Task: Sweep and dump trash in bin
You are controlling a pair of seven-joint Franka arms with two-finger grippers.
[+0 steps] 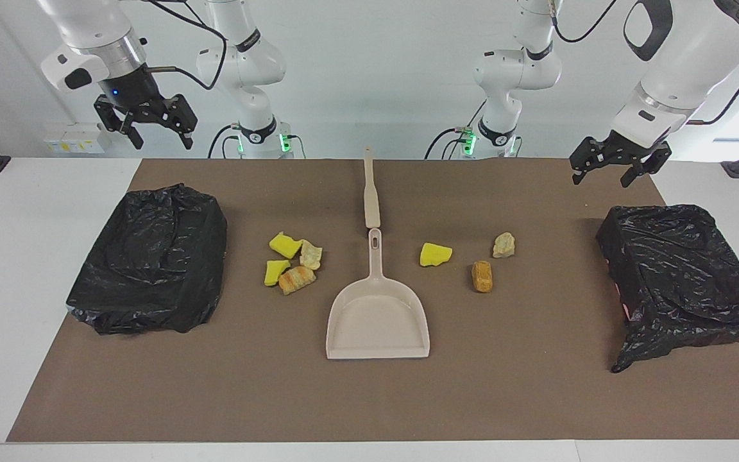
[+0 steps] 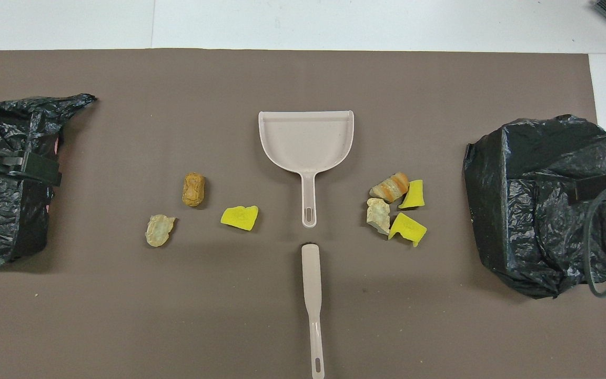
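The trash lies on the brown mat in two groups. Several pieces cluster beside the dustpan toward the right arm's end. Toward the left arm's end lie a yellow sponge chunk, an orange-brown lump and a pale lump. A black-bagged bin stands at the right arm's end, another bin at the left arm's end. My right gripper hangs open in the air, as does my left gripper; both are empty.
A beige dustpan lies mid-table, handle toward the robots. In line with it, nearer to the robots, lies a beige brush handle. White table borders the mat.
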